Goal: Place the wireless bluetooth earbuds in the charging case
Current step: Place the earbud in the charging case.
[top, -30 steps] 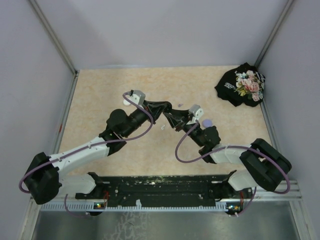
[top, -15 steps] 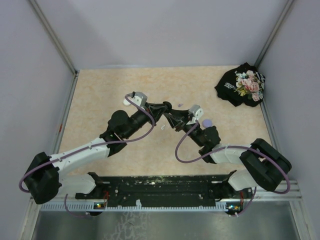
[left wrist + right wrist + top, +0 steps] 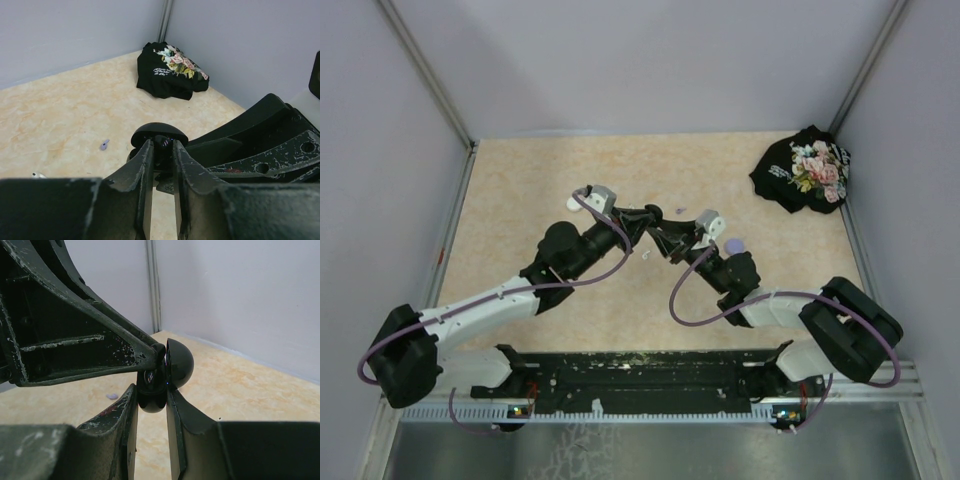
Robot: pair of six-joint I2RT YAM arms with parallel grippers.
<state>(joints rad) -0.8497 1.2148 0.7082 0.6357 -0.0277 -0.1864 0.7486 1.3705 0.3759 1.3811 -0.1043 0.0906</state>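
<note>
Earbud in white (image 3: 647, 255) lies loose on the table (image 3: 520, 180), just on the near side of the charging case (image 3: 151, 404). Case itself is up off the table: right gripper (image 3: 151, 393) clamped across its rounded base, lid (image 3: 180, 362) hinged open. At the case mouth, left gripper (image 3: 161, 145) is closed to a narrow slit on a small dark bit (image 3: 163, 141). My read is a black earbud, too hidden to be sure, and I can't tell if it's seated. Right of the case, near the right wrist, a lavender disc (image 3: 733, 245). Just right of the case, purple earbud (image 3: 104, 145) loose on the table. Well beyond and right of the case, black floral cloth (image 3: 805, 170) in the corner

Handling, judged: buds are near weightless, hard glossy plastic, rounded, so slippery and liable to squirt out of a pinch. Take each across its widest part at the very fingertips, light force, leading end left free for the socket. Case is rigid but smooth and domed; hold the base, never the lid, since the hinge is likely the weak spot
</note>
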